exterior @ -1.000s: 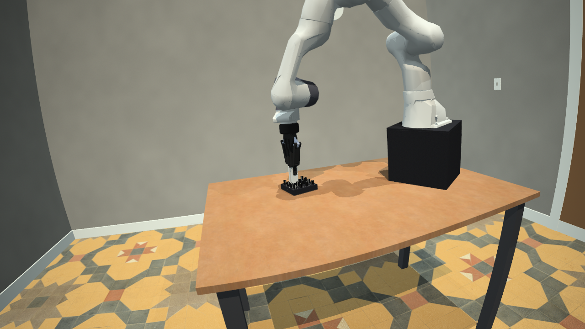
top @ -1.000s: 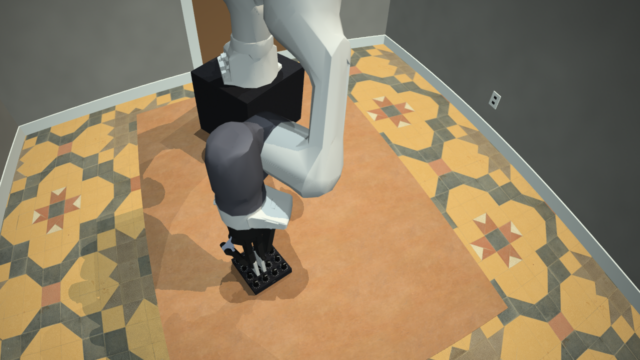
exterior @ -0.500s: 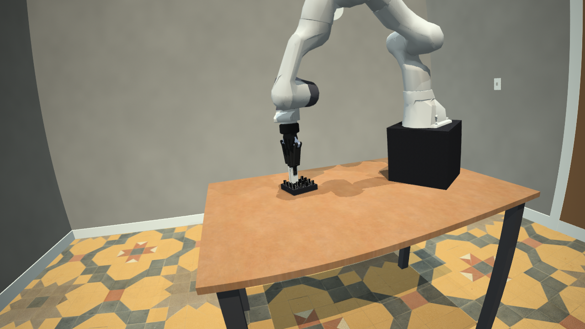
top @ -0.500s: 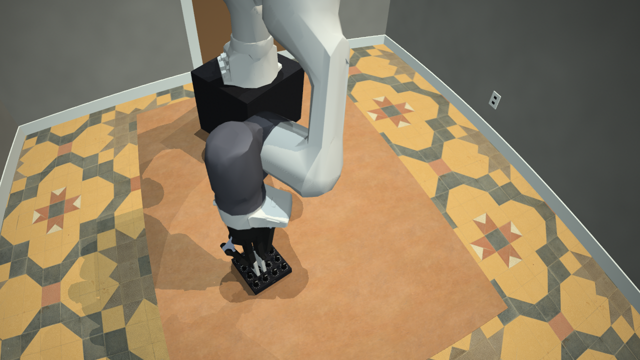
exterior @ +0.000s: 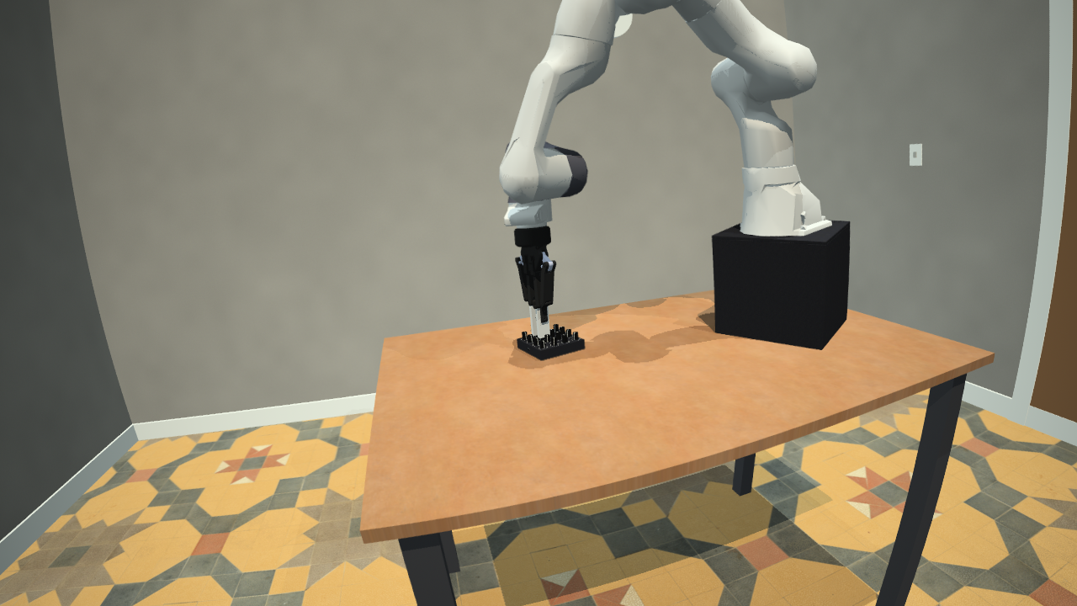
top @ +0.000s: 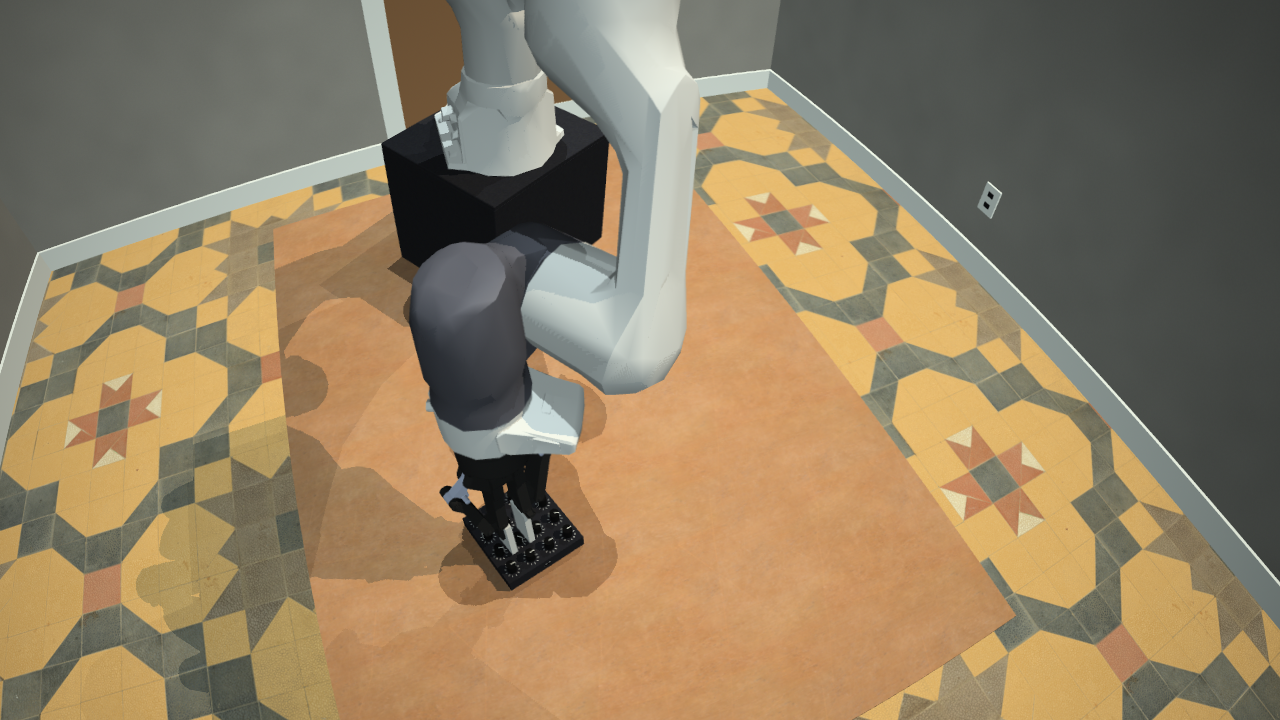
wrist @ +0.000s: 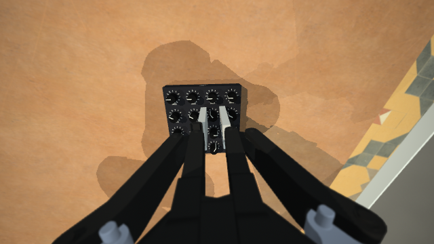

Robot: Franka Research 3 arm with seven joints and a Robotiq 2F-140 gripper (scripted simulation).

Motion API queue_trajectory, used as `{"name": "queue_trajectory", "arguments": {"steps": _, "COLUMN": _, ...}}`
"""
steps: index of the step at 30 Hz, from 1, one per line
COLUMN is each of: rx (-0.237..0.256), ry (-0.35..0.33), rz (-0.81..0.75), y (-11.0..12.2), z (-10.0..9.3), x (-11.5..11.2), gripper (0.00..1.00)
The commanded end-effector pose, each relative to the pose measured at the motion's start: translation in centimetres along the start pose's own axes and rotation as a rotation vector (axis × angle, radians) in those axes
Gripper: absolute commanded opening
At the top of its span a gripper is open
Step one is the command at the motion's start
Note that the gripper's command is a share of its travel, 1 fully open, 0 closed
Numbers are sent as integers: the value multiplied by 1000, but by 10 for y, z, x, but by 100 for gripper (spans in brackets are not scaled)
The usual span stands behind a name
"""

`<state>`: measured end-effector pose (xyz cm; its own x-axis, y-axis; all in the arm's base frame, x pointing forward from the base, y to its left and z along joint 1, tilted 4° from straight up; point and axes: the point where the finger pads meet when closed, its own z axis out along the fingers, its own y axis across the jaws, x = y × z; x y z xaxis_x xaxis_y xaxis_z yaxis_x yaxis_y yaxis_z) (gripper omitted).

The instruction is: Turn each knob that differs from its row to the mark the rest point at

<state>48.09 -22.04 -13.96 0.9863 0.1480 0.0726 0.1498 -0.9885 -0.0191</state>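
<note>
The black knob box (top: 540, 570) (exterior: 553, 349) (wrist: 202, 88) stands on its feet on the table (top: 760, 447) (exterior: 602, 437) (wrist: 85, 102). It carries four rows of small black knobs with white lines. My gripper (top: 518, 537) (exterior: 538, 330) (wrist: 213, 116) points straight down onto the box. In the wrist view its two pale finger pads stand on either side of one knob (wrist: 213, 116), in the second row from the far edge. A small gap shows on each side of this knob, so the fingers are slightly open around it. The fingers hide several nearer knobs.
The arm's black pedestal (top: 492, 197) (exterior: 779, 286) stands at the back of the table, well away from the box. The table's edge and the tiled floor (wrist: 400, 129) lie to the right in the wrist view.
</note>
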Motion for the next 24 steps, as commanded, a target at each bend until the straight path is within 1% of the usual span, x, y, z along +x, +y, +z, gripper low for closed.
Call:
{"name": "queue_trajectory", "arguments": {"steps": 1, "rx": -2, "ry": 0, "rz": -7, "y": 0, "z": 1, "x": 0, "gripper": 12}}
{"name": "queue_trajectory", "arguments": {"steps": 13, "rx": -2, "ry": 0, "rz": -7, "y": 0, "z": -1, "x": 0, "gripper": 12}}
{"name": "queue_trajectory", "arguments": {"steps": 18, "rx": -2, "ry": 0, "rz": -7, "y": 0, "z": -10, "x": 0, "gripper": 12}}
{"name": "queue_trajectory", "arguments": {"steps": 20, "rx": -2, "ry": 0, "rz": -7, "y": 0, "z": -10, "x": 0, "gripper": 12}}
{"name": "queue_trajectory", "arguments": {"steps": 24, "rx": -2, "ry": 0, "rz": -7, "y": 0, "z": -21, "x": 0, "gripper": 12}}
